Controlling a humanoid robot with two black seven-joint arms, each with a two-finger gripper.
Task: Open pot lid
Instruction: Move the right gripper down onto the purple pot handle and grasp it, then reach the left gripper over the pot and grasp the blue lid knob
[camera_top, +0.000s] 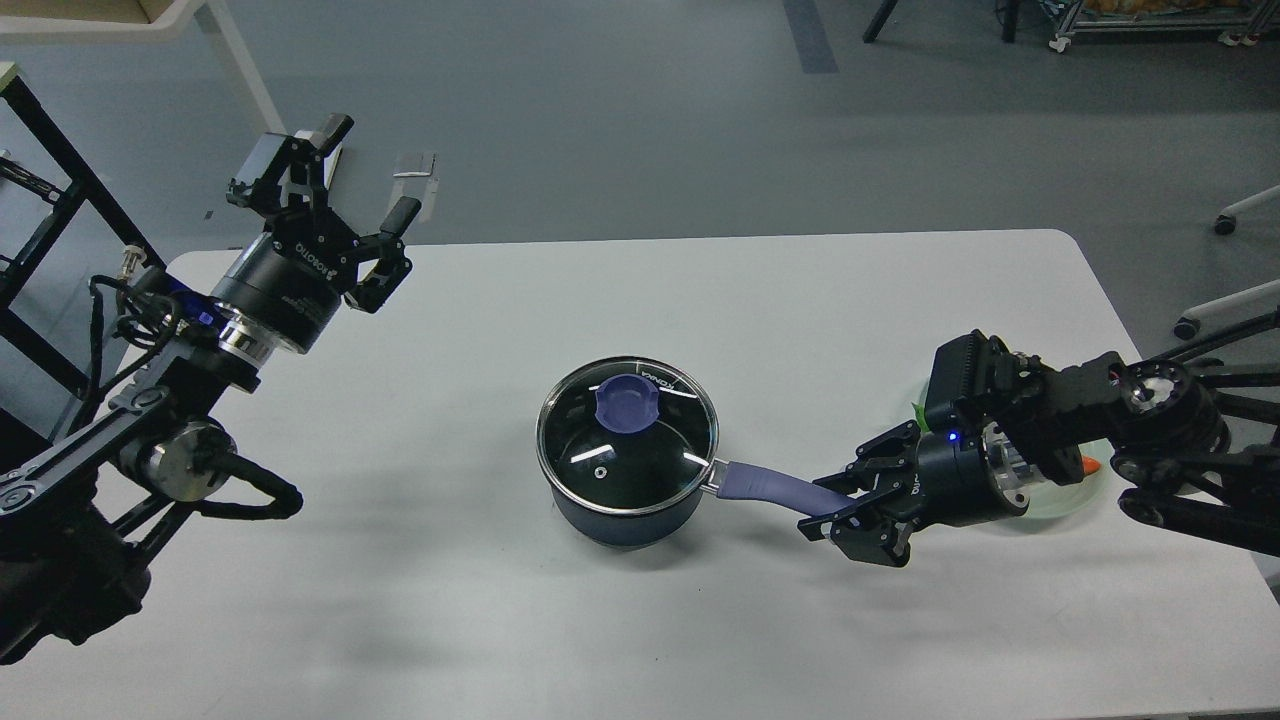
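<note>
A dark blue pot (620, 522) stands at the middle of the white table (760, 310). Its glass lid (640, 455) sits shut on it, with a blue knob (627, 402) on top. The pot's blue handle (765, 486) points right. My right gripper (822, 505) is at the handle's far end, its two fingers closed around it from above and below. My left gripper (367, 170) is open and empty, held up over the table's far left corner, far from the pot.
A pale green plate (1085, 490) with something orange on it (1092, 465) lies under my right arm near the table's right edge. A black frame (60, 160) and a white table leg (245, 70) stand beyond the left corner.
</note>
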